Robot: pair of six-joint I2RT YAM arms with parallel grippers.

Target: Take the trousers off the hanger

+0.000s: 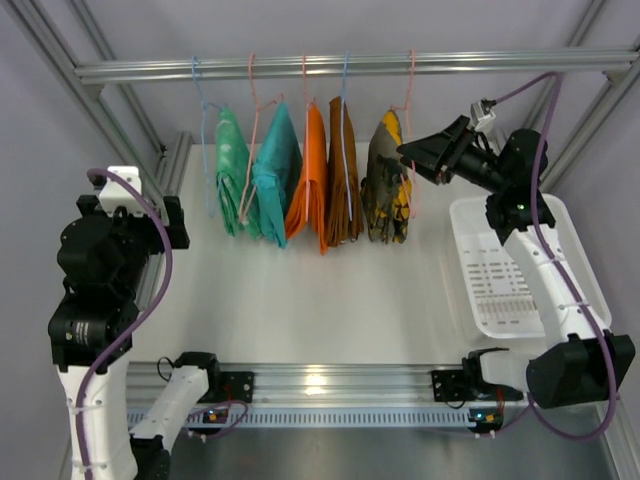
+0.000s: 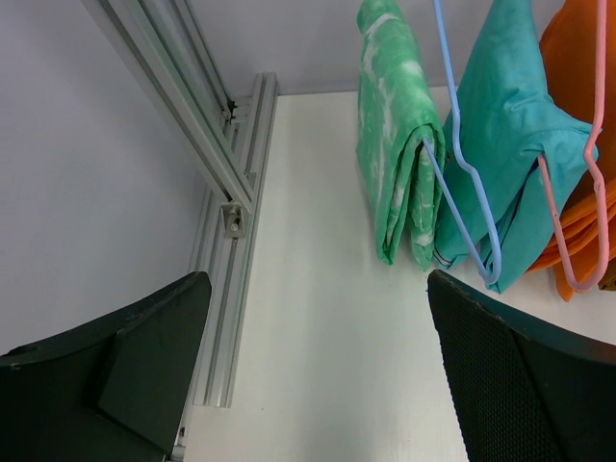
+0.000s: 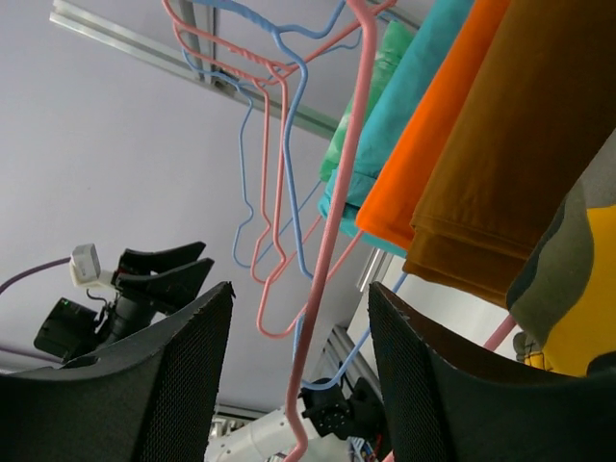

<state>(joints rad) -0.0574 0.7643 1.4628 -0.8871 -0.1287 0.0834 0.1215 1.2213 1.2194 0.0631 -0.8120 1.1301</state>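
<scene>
Under the rail (image 1: 450, 64) hang five trousers (image 1: 314, 170) on five hangers (image 1: 254, 110).

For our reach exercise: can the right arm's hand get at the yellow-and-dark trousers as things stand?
Probably yes. The right hand sits beside the yellow-and-dark trousers, the end pair on the rail, nothing between them; a pink hanger runs between its open fingers.

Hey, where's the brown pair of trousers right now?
In the top view the brown trousers hang from the rail near its middle, fourth from the left, between the orange trousers and the yellow-and-dark trousers.
</scene>
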